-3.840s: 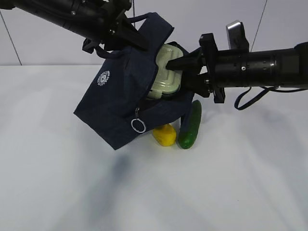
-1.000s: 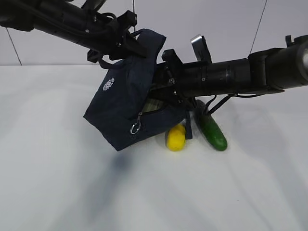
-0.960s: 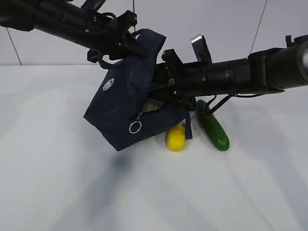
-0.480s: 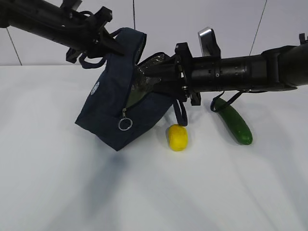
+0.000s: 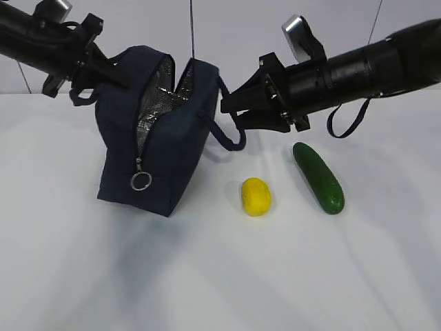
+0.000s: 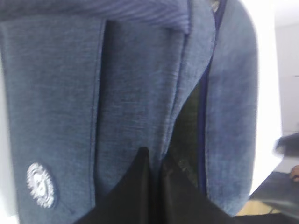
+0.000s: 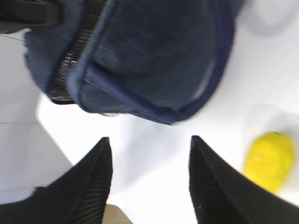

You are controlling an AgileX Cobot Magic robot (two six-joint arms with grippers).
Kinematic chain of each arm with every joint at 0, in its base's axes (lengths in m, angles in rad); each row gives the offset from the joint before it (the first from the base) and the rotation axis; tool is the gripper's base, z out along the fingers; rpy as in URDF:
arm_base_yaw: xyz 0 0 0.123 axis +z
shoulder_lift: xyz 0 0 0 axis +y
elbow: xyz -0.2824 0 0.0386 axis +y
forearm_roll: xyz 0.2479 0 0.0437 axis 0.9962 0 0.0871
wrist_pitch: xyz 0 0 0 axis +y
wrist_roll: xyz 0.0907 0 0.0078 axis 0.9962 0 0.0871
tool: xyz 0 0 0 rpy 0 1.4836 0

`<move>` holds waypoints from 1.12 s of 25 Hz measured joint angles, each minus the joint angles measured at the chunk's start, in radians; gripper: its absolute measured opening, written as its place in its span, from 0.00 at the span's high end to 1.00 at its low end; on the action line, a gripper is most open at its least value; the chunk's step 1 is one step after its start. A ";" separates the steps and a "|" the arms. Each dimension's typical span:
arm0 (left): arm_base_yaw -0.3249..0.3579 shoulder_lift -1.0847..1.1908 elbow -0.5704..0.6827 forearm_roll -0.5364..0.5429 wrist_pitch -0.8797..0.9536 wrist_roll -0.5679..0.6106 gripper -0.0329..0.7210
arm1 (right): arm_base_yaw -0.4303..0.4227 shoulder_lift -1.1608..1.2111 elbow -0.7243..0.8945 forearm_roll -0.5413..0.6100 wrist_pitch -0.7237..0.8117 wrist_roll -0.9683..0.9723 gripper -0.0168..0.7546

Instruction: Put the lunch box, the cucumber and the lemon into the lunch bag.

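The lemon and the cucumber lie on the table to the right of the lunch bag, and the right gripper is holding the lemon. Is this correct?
Not quite. The right gripper holds nothing: its jaws stand open and empty, as the right wrist view shows. The lemon and the cucumber do lie on the table, right of the lunch bag.

Exterior view: bright, even, diffuse light. White surface [image 5: 207, 276] close to blown out, soft grey shadows only, the largest spreading toward the near edge below the lunch bag [image 5: 155, 148]. Foil lining inside its open top catches small glints. Lemon [image 5: 255, 196] and cucumber [image 5: 318, 176] sharp with mild sheen, faint contact shadows. Both arms read as near-black, little detail.

Left wrist view: very close, soft focus; fabric weave visible mid-frame, blur growing toward the edges, right side overexposed white.

Right wrist view: motion-blurred or out of focus throughout. Right claw [image 7: 149, 179] fingers dark, ribbing just legible. Lemon smeared, surface clipped white.
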 joint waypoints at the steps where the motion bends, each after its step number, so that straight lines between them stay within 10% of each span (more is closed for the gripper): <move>1: 0.009 0.000 0.000 0.017 0.009 -0.008 0.97 | 0.000 -0.006 -0.019 -0.055 0.000 0.028 0.46; 19: 0.038 0.000 -0.002 0.172 0.089 -0.049 0.97 | 0.024 -0.046 -0.354 -1.140 0.144 0.748 0.46; 28: 0.038 0.000 -0.002 0.174 0.092 -0.059 0.97 | 0.028 0.017 -0.354 -1.279 0.138 0.878 0.34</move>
